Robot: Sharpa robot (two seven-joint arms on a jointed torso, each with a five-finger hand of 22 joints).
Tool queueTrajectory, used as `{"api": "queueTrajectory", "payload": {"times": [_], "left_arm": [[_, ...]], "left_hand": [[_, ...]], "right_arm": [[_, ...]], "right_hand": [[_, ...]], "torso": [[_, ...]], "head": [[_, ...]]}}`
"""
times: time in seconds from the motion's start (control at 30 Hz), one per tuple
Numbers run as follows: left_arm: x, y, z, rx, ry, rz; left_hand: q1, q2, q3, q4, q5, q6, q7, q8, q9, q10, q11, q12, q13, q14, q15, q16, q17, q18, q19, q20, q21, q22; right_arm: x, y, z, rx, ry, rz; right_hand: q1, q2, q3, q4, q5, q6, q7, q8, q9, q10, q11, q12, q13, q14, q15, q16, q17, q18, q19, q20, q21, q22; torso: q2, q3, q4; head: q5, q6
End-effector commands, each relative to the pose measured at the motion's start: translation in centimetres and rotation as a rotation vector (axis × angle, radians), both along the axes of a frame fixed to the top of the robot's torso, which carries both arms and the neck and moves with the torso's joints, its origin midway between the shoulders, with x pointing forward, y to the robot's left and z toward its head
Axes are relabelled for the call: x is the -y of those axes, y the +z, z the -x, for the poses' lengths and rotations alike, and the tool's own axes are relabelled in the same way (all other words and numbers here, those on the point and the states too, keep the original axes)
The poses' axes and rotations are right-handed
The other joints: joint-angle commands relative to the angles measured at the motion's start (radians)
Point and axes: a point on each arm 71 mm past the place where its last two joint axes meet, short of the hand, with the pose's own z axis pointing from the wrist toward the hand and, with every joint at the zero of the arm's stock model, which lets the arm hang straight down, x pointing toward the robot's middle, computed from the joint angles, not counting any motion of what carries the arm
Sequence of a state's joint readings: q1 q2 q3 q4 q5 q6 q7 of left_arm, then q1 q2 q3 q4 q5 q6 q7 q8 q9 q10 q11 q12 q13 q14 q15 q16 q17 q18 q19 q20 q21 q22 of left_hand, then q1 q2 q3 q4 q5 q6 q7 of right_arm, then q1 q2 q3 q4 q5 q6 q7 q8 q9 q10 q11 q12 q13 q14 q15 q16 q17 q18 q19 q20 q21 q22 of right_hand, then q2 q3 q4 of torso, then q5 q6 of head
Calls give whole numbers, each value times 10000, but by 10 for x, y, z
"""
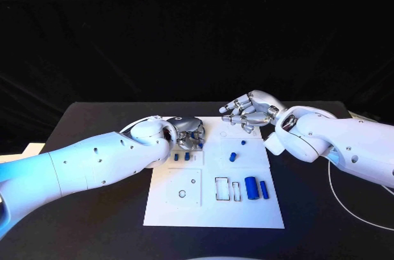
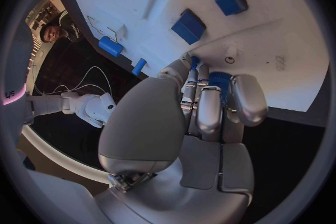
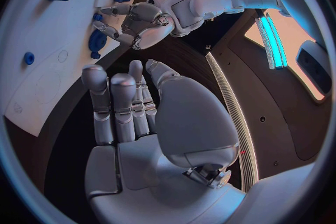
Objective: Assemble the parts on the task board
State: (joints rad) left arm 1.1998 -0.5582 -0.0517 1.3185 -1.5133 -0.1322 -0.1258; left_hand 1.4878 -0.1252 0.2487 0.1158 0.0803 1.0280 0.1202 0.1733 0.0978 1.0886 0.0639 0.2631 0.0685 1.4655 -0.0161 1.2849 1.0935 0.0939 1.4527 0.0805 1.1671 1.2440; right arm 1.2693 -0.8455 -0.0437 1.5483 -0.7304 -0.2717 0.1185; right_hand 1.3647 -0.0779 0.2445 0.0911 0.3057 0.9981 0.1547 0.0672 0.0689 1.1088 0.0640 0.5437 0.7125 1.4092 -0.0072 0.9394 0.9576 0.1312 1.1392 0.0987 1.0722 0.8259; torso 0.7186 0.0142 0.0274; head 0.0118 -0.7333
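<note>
The task board (image 1: 215, 206), a white plate, lies in the middle of the black table (image 1: 90, 231), its long axis running from the table's near edge toward the far edge; no writing on it can be read, though a small pale square mark near one board edge shows in the left wrist view, too small to make out.

The left hand (image 1: 185, 133) is down on the board's far-left part, fingers curled in; in the left wrist view its fingers (image 2: 209, 109) close around a small blue part (image 2: 218, 79), so it holds that piece against the board; which way the piece points cannot be told, since the fingers hide most of it.

The right hand (image 1: 249, 112) hovers above the board's far-right corner, fingers apart and loosely bent, nothing in it; the right wrist view shows its fingers (image 3: 120, 106) stretched out side by side with an empty palm.

Near the board's near-right area two blue bars stand out: a thicker blue cylinder (image 1: 251, 188) and a thinner blue pin (image 1: 263, 189) just beside it, both with long axes running near-to-far; next to them are two narrow rectangular slots (image 1: 222, 188). A small blue peg (image 1: 233, 156) lies around the board's middle, with a smaller blue piece (image 1: 243, 141) beyond it; two little blue parts (image 1: 182, 156) sit just on the near side of the left hand. A white cable (image 1: 349, 206) loops on the table's right side.
</note>
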Motion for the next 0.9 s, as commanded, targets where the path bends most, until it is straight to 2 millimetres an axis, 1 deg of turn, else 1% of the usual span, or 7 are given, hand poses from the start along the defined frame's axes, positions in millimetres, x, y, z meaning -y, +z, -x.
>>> {"api": "queueTrajectory", "payload": {"times": [0.03,0.2,0.37,0.57,0.67,0.77,0.9], "left_arm": [[3,-1,1,-169,-43,-80],[3,-3,0,-335,36,-214],[5,-5,0,-560,16,-425],[10,-9,-1,-677,-8,-512],[10,-10,-2,-718,33,-548],[9,-12,-2,-767,74,-602],[8,-13,-2,-858,90,-617]], "left_hand": [[-26,-10,124,13,38,137,-4,-47,-12,116,-6,-96,-16,160,-81,12,-62,-93,85,-14,123,101],[-23,-13,216,19,39,185,0,-79,-21,192,-12,-171,-21,167,-75,-2,-120,-109,110,-23,199,172],[-33,-41,269,22,36,185,29,-119,-34,230,7,-231,-23,165,-56,-26,-184,-125,129,-19,265,232],[-33,-47,361,19,37,229,51,-150,-41,329,21,-284,-15,162,-38,-55,-272,-145,155,-6,356,314],[1,-43,462,-6,41,263,64,-177,-47,405,24,-333,-11,166,-35,-59,-314,-157,173,0,420,374],[163,7,725,-119,53,331,94,-214,-55,533,26,-412,-3,174,-44,-54,-369,-177,203,-4,538,482],[438,31,1294,-373,324,373,195,-303,-84,605,87,-575,-5,170,-9,-33,-414,-216,231,11,710,643]], "right_arm": [[-2,0,1,3,185,79],[-2,0,1,-1,200,77],[-2,-1,1,-3,201,79],[-3,-1,1,-7,231,74],[-4,-1,1,-8,239,73],[-3,-1,1,-9,235,75],[-3,-1,1,-11,236,77]], "right_hand": [[9,32,55,24,65,-48,27,14,14,-79,19,63,-17,-61,-15,-51,10,196,-89,4,-29,2],[9,32,55,24,65,-48,27,14,14,-79,19,63,-17,-61,-15,-51,10,196,-89,4,-29,2],[9,32,55,24,65,-48,27,14,14,-79,19,63,-17,-61,-15,-51,10,196,-89,4,-29,2],[3,30,71,23,86,-50,31,17,16,-85,23,73,-18,-59,-12,-42,28,194,-84,6,-29,10],[3,30,71,23,86,-50,31,17,16,-85,23,73,-18,-59,-12,-42,28,194,-84,6,-29,10],[3,30,71,23,86,-50,31,17,16,-85,23,73,-18,-59,-12,-42,28,194,-84,6,-29,10],[3,30,71,23,86,-50,31,17,16,-85,23,73,-18,-59,-12,-42,28,194,-84,6,-29,10]], "torso": [[-3,3,3],[-3,7,-8],[-6,2,3],[-1,-10,3],[-1,-4,-1],[-10,-2,0],[-1,-7,-7]], "head": [[12,1],[20,-5],[26,-37],[36,-19],[47,-26],[43,-33],[38,-32]]}}
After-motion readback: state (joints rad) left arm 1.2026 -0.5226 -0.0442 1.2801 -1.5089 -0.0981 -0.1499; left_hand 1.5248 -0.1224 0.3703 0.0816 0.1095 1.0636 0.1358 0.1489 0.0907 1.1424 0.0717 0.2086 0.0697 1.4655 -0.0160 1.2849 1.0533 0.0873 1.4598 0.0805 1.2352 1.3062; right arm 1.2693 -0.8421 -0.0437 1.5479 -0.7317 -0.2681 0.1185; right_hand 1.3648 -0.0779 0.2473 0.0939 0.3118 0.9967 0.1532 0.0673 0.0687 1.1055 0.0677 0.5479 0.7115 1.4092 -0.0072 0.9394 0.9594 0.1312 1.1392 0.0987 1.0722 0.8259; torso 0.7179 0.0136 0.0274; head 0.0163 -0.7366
